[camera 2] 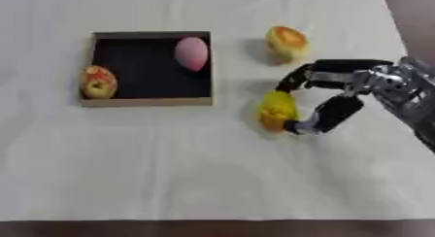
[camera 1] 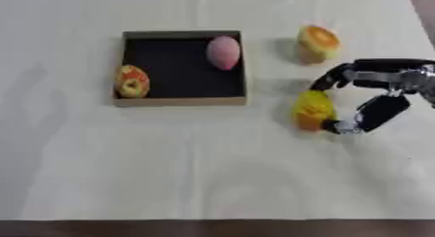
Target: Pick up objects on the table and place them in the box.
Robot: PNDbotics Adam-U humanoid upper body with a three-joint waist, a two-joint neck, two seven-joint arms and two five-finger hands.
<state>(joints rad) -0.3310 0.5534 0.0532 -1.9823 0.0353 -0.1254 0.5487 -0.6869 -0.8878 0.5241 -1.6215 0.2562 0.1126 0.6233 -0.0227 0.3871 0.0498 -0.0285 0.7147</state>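
Note:
A shallow brown box [camera 1: 181, 101] with a black floor lies at the left centre of the table. A pink egg-shaped object [camera 1: 224, 52] rests inside it at the upper right. A yellow and red round object [camera 1: 132, 81] sits on the box's left wall. To the right of the box a yellow object [camera 2: 277, 110] lies on the table, with my right hand [camera 2: 340, 93] curled around it, fingers above and thumb below. An orange-topped cup-shaped object [camera 2: 288, 43] stands behind the hand. My left hand shows in neither view.
A white cloth [camera 1: 212, 173] covers the table. Its front edge runs along the bottom of both views, with dark floor beyond. Dark floor also shows at the upper right corner.

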